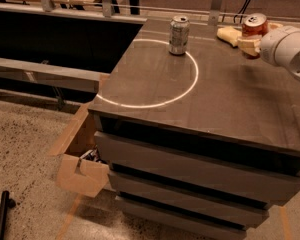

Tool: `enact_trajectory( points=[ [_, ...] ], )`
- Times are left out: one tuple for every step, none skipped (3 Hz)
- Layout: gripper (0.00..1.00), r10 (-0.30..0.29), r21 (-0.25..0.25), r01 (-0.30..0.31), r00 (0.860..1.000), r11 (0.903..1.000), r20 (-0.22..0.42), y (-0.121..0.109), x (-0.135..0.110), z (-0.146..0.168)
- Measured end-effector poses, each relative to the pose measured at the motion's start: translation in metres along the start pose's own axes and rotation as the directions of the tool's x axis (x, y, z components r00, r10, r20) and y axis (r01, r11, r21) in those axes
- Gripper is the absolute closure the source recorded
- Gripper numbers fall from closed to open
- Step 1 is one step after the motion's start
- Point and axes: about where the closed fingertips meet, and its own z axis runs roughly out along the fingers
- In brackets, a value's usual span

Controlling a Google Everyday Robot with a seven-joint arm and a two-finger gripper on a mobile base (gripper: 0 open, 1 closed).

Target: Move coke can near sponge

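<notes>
The red coke can (254,25) with its silver top is held in my gripper (252,43), whose cream fingers are shut around it at the back right of the dark cabinet top (210,94). The can hangs a little above the surface. The pale yellow sponge (228,35) lies flat just left of the can, close to the back edge, and partly hidden behind my fingers. My white arm (286,46) reaches in from the right.
A silver-grey can (179,35) stands upright at the back middle, on a white ring of light (155,74). An open cardboard box (82,159) sits on the floor at the cabinet's left. A railing (65,14) runs behind.
</notes>
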Motion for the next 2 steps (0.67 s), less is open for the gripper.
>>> enact_trajectory(
  points=[
    [1.00,-0.008,0.023,0.008,1.000,0.9997,-0.014,-0.0118,0.0058,-0.0017],
    [1.00,-0.008,0.022,0.008,1.000,0.9997,-0.014,-0.0117,0.0057,-0.0016]
  ],
)
